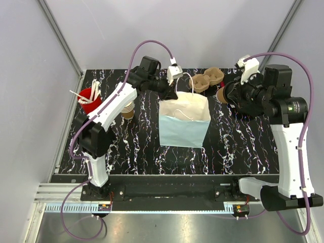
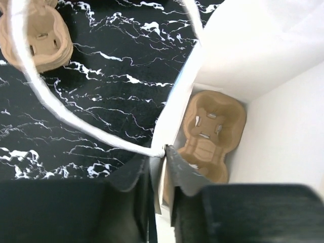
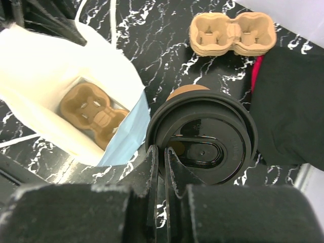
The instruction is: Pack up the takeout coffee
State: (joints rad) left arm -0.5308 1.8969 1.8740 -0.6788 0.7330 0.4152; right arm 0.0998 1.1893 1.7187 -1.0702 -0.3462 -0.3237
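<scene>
Right tool (image 3: 163, 154) grips lidded coffee cup (image 3: 205, 126) by its rim, beside the bag (image 3: 45, 61).

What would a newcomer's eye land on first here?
The paper bag stands in the middle, its rim pinched by the left end effector, with a carrier lying at its bottom. To its right, the right end effector grips the cup by the rim of its black lid. Spare carriers sit behind the bag.
</scene>
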